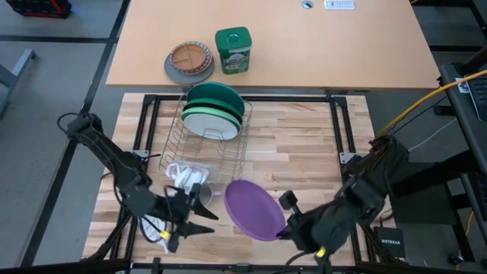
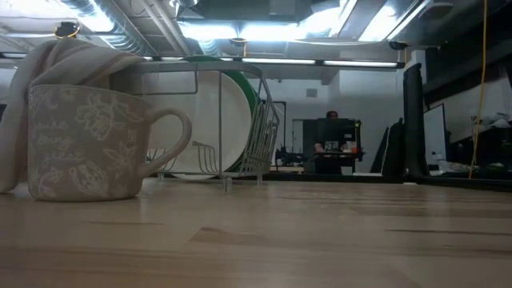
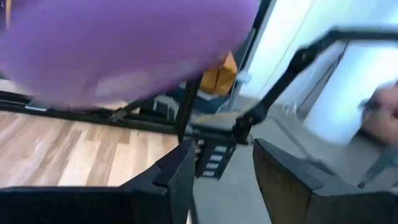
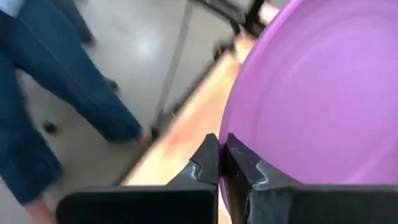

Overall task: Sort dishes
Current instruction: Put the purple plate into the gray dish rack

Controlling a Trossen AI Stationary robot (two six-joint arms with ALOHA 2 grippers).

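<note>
The smaller purple plate (image 1: 253,209) is held near the table's near edge by my right gripper (image 1: 288,228), which is shut on its rim. My left gripper (image 1: 207,217) is open and empty just left of the plate, its fingers pointing at it. In the left wrist view the plate (image 3: 124,43) shows above the open fingers. The darker green plate (image 1: 217,94), the teal plate (image 1: 218,107) and the white plate (image 1: 209,124) stand on edge in the wire dish rack (image 1: 175,148). The low view shows the white plate (image 2: 200,120) with a green one behind it. My right gripper pinches the purple plate's rim (image 4: 231,146) between its two fingers, one on each face, at the plate's near right edge. The fingers come from the table's near right side. The plate sits tilted, and its underside shows above the tabletop in the left wrist view.
A patterned mug with a white cloth (image 1: 186,179) stands beside the rack's near end, close to my left gripper. A tan and grey divided plate (image 1: 188,61) and a green canister (image 1: 233,50) sit on the far table. A person's legs (image 4: 50,93) show beyond the table's edge.
</note>
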